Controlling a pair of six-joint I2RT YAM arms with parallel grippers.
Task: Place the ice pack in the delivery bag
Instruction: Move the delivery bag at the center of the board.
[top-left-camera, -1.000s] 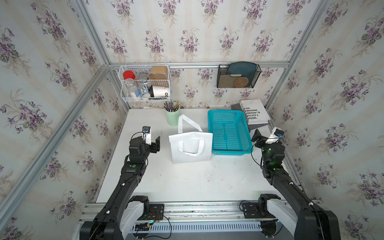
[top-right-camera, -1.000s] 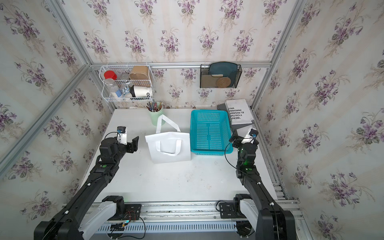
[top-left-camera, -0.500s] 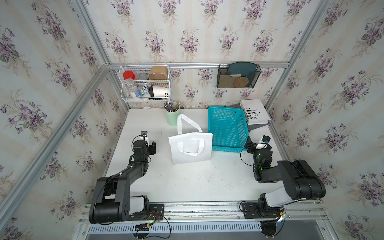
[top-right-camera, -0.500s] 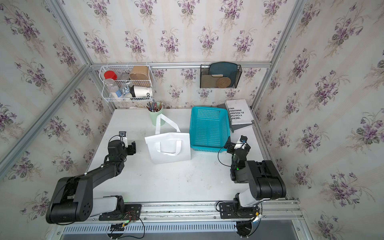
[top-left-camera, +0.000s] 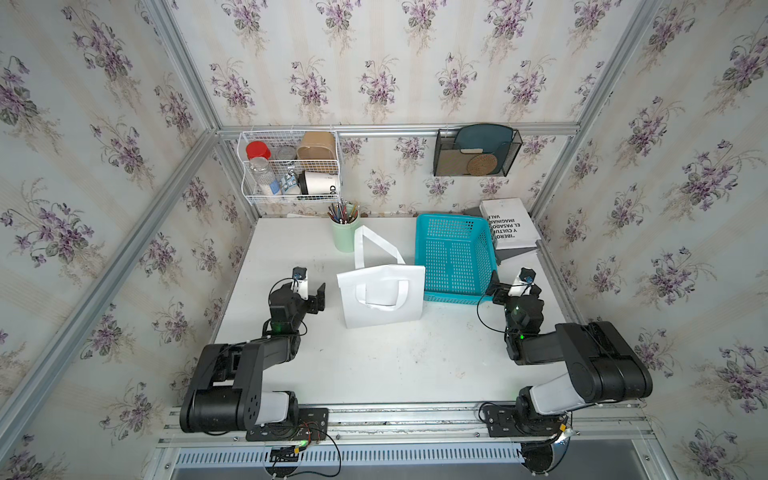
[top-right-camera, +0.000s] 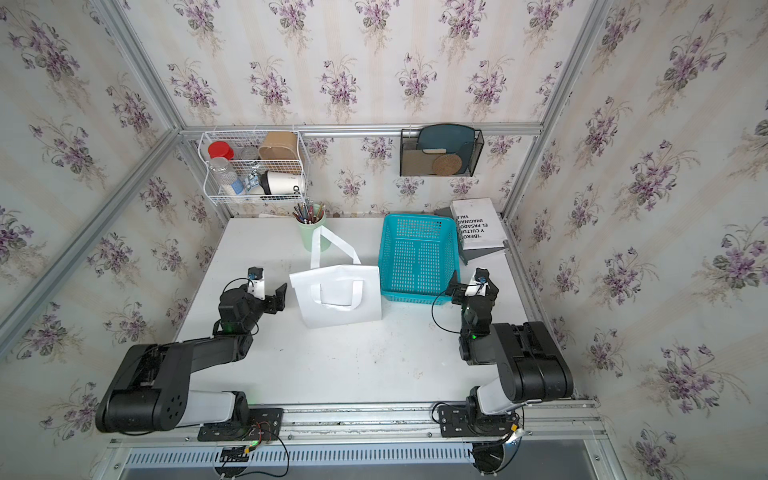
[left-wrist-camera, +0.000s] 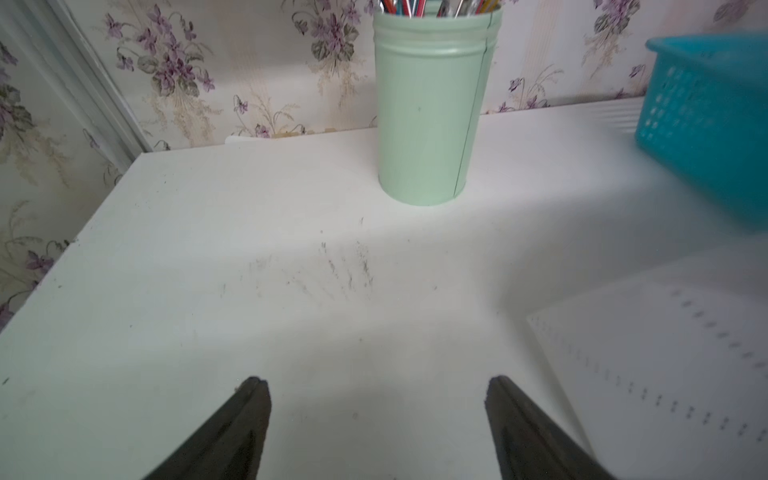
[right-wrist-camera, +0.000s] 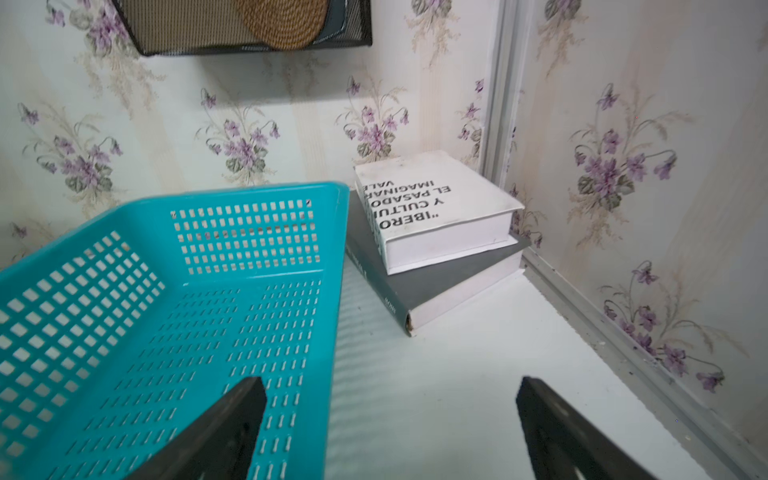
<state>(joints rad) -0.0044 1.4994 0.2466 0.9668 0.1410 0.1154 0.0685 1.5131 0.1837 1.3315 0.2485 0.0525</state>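
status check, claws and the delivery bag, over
Left claw open, empty. Right claw open, empty, by turquoise basket. Delivery bag lying flat mid-table, not opened. No ice pack in sight; nothing blocking bag.

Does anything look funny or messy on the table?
The delivery bag lies flat on the table, not standing open, one strap flopped toward the pencil cup. No ice pack shows anywhere; the turquoise basket is empty.

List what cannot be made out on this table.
- delivery bag inside: both top views, its flat white side covers it.
- Same bag, left wrist view: blurred, cut by the frame edge.
- grey book cover: right wrist view, white book lies on it.
- ice pack: in no view.
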